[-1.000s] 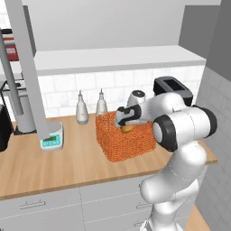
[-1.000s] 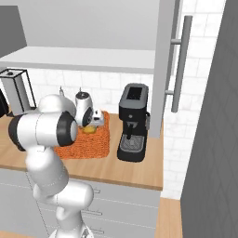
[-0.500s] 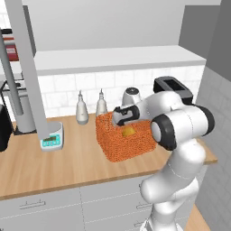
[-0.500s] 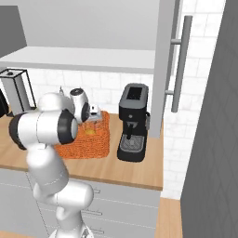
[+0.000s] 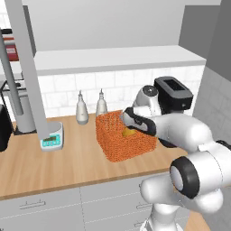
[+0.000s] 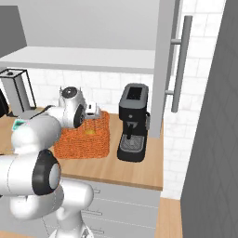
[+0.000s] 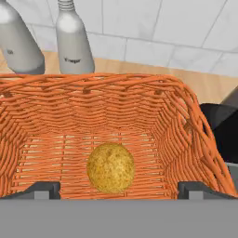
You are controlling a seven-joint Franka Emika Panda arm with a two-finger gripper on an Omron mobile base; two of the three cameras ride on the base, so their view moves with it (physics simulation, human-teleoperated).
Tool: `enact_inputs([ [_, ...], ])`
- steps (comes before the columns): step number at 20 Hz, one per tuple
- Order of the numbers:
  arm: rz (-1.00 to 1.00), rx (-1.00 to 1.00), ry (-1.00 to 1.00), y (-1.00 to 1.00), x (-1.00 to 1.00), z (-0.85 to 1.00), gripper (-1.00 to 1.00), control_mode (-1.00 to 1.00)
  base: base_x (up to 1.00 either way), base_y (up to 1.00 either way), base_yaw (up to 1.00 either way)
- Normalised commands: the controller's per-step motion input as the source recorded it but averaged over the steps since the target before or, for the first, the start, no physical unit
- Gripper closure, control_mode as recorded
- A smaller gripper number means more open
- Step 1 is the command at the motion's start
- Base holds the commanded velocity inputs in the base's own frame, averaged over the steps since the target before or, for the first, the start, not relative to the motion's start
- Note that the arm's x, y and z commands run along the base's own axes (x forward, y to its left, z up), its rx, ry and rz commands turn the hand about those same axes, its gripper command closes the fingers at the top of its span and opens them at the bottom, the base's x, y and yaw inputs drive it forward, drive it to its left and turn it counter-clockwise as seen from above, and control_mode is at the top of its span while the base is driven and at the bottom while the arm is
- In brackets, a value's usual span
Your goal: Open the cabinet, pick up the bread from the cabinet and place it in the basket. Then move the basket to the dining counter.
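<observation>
Now the bread [image 7: 111, 168] sits loose on the floor of the basket [image 7: 186, 121], mid-bench near the back wall. Fingers [image 7: 46, 188] spread wide, holding nothing. Basket looks light but flexible; a side rim is the likely grip. Its outer front and side walls are in view here.

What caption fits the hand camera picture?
Open gripper above the bread lying in the orange basket.
</observation>
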Motion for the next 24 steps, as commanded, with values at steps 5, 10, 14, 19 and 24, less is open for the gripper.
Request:
enact_inputs([
  [5,-0.33,0.13,-0.07,-0.26,-0.72,0.75,-1.0,-1.0,0.0,0.0,0.0],
  [10,-0.37,0.35,0.05,-0.31,-0.69,0.6,-1.0,-1.0,0.0,0.0,0.0],
  [14,-0.07,0.47,0.16,-0.43,-0.74,0.18,-1.0,-1.0,0.0,0.0,0.0],
  [19,-0.03,0.14,0.14,-0.14,-0.32,-0.07,-1.0,-1.0,0.0,0.0,0.0],
  [24,-0.03,0.08,0.37,-0.01,0.07,-0.12,-1.0,-1.0,0.0,0.0,0.0],
])
